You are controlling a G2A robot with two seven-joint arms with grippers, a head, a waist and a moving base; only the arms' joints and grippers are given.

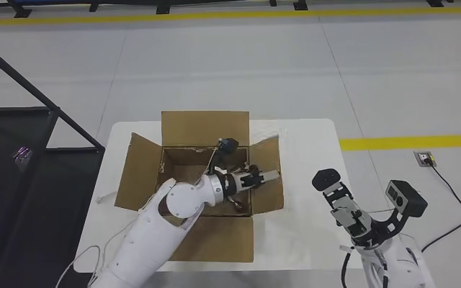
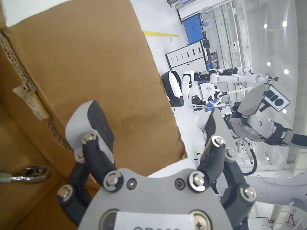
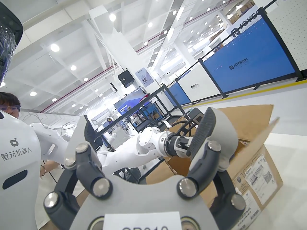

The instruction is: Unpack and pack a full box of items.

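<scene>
The box sat open in the middle of the table. We counted one box with four flaps, at the back, left, right and front, all folded outward. Inside it we saw one ratchet, its chrome head lying on the cardboard floor at the foot of a wall. We could not make out anything else in the box.

The left arm stretched from the near left side across the box. Its forearm lay over the opening and its wrist was above the right wall. Its jaws stood wide open over the right flap, with nothing between them and both pads bare.

The right arm was by the table's right edge, well apart from the box. Its forearm was raised and its jaws pointed up and toward the box. Those jaws were also spread wide and held nothing.

Two things blocked our sight. From above, the left arm covered much of the box's inside. From the left wrist, the right flap rose behind the jaws and hid the table beyond it.

Two white labels were stuck to the box's outer side facing the right arm. A black frame stood left of the table, and a yellow line crossed the floor to its right.
</scene>
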